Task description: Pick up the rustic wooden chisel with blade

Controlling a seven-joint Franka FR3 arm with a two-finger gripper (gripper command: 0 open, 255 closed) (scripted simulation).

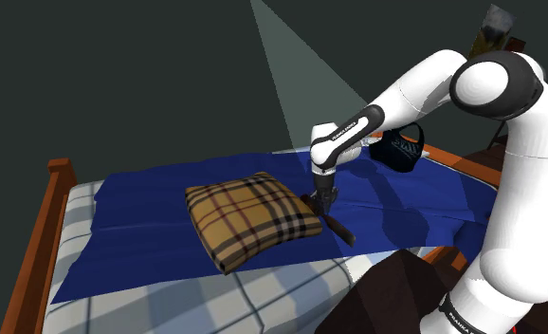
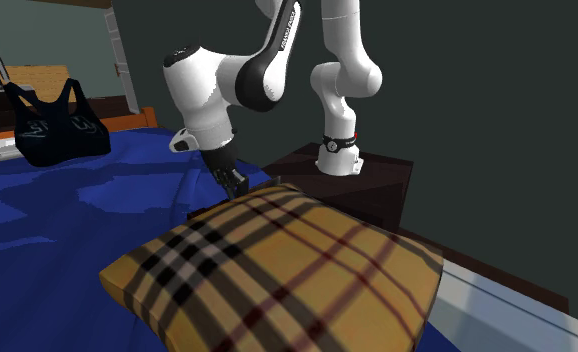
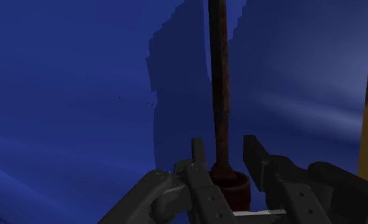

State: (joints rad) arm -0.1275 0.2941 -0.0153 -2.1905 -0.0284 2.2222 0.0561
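Over at the shoulder view's far left the wooden bed frame [image 1: 37, 228] is running along a checked sheet [image 1: 215, 304], and a blue blanket [image 1: 139, 228] is spreading across it toward the right. A tan plaid pillow [image 1: 251, 220] is lying on the blanket near the middle of the frame. Just right of it the chisel [image 1: 341, 231] is lying flat on the blanket, a slim, dark reddish-brown tool angling toward the lower right, one end close to the pillow's edge. The gripper [image 1: 321, 202] is pointing down onto that near end. Seen from the wrist view, it is straddling the chisel's thicker end, its jaws standing apart, with blue showing between the shaft and one finger [image 3: 256, 153], so nothing is being clenched. Further right and higher in the shoulder view, a black bag [image 1: 398, 150] is sitting at the blanket's far edge behind the arm [image 1: 424, 85]. At the lower right the dark stand [image 1: 386, 294] is carrying the arm's white base.
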